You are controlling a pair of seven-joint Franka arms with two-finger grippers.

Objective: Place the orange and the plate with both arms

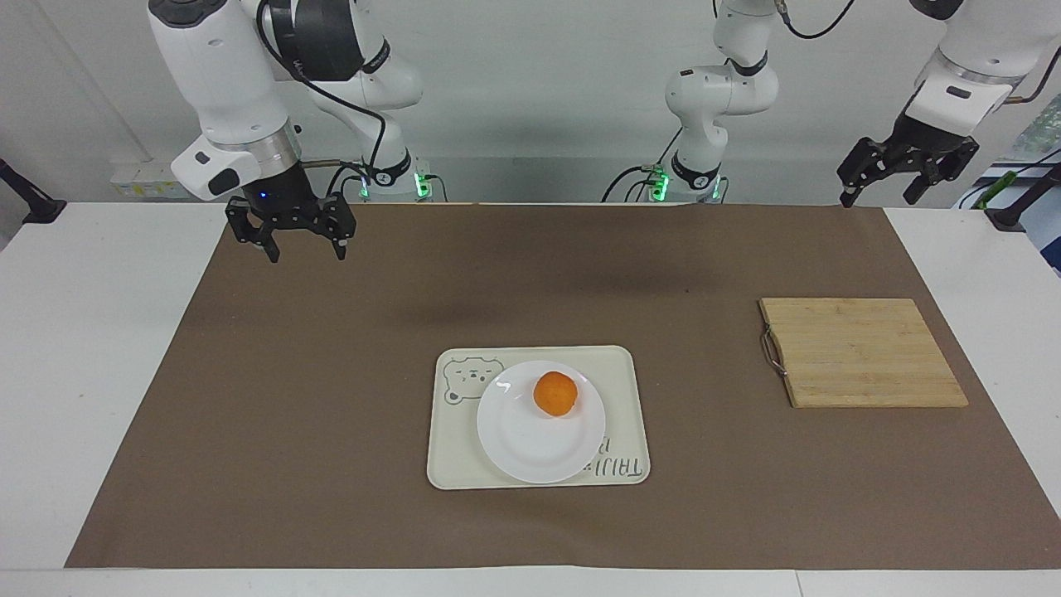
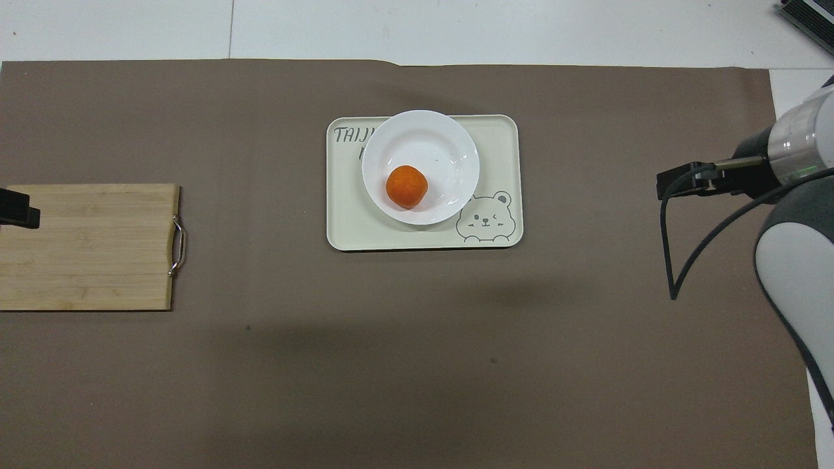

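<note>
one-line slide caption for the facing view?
Orange on white plate on bear tray; right hand and left hand open, raised.

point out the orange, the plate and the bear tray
orange (image 1: 554, 393), facing view, middle of the fruit
plate (image 1: 530, 452), facing view, bare white inside, away from the fruit
bear tray (image 2: 500, 137), overhead view, bare corner beside the plate

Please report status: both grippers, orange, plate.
Right gripper open, raised over mat's edge. Left gripper open, waiting. Orange on plate, plate on tray. Nothing obstructs.
</note>
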